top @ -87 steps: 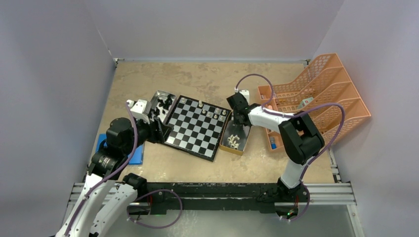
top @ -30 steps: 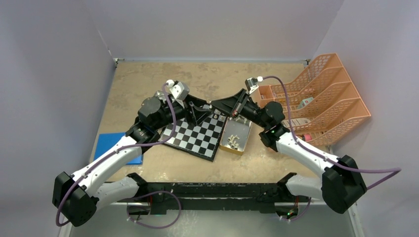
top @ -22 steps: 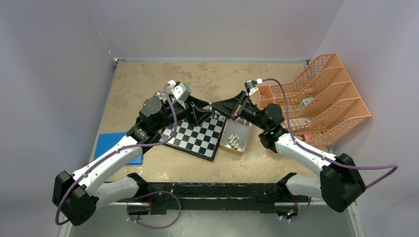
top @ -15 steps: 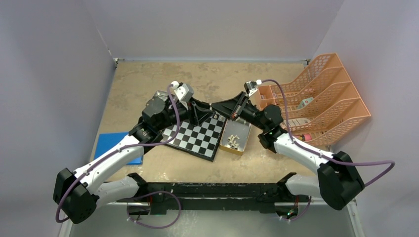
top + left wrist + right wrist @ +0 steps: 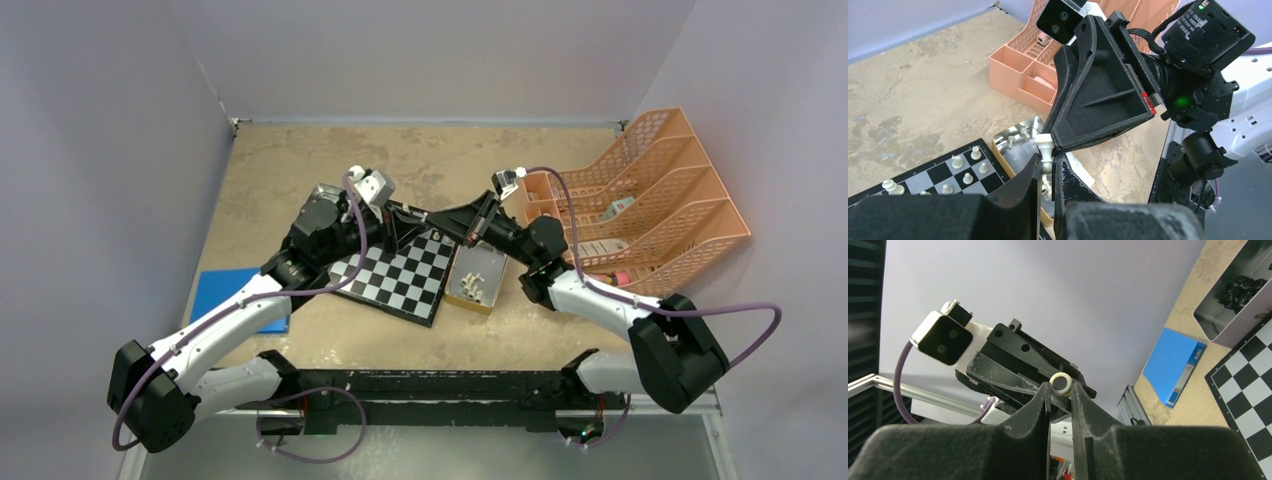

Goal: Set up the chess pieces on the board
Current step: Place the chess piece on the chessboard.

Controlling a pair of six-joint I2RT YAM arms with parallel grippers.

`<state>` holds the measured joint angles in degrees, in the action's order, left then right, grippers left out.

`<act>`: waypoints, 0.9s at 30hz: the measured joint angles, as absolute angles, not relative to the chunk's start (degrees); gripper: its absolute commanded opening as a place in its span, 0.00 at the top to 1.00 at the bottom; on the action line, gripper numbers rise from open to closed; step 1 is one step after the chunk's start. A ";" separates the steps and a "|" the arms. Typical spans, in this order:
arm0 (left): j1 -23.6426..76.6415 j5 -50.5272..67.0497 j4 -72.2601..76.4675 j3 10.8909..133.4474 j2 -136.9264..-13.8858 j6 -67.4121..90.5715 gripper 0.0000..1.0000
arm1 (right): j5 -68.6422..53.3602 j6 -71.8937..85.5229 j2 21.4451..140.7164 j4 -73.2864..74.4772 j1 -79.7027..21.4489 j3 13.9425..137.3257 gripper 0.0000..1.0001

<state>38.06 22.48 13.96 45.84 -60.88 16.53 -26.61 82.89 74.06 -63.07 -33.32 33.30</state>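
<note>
At the far left a blue folder [image 5: 215, 290] lies flat on the table [image 5: 300, 150]. Next comes a metal tray [image 5: 1235, 325] with a heap of black pieces [image 5: 1243, 287] in it. It sits just beside the left side of the board [image 5: 395, 280], which lies at an angle in the middle of the table; the left arm reaches across both. Some small white pieces [image 5: 967, 178] stand on squares near the board's edge, and at least 6 show in the left wrist view. Above the board's far right corner the 2 arms meet tip to tip. The left tool [image 5: 1047, 159] is closed tight on 1 cream-white piece [image 5: 1046, 149], its fingers pinching the slim end. The right tool [image 5: 1060, 386] comes from the other side with its fingers narrowly apart and letting go of the wide end of the same piece. The round base, white with a dark centre, faces the right wrist camera between the fingertips. The piece is held in the air, clear of the board. Just beside the board's right side, a gold-edged tray [image 5: 468, 304] holds loose white pieces [image 5: 473, 283]. Farthest right stands an orange file rack [image 5: 650, 190] with a few small things in its compartments, too small to make out.
</note>
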 measured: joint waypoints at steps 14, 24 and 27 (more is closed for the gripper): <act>38.06 18.79 -2.35 48.07 -59.13 18.09 1.00 | -29.76 73.21 75.64 -54.63 -33.23 32.51 0.39; 36.67 11.75 -31.97 61.28 -61.34 17.34 1.00 | -23.29 58.50 62.17 -31.92 -33.04 33.63 0.01; 31.75 14.46 -36.73 62.41 -63.75 16.14 1.00 | -20.88 55.29 59.07 -27.22 -33.04 35.18 0.01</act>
<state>31.75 14.46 -36.73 62.41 -63.75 16.14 -20.88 55.29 59.07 -27.22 -33.04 35.18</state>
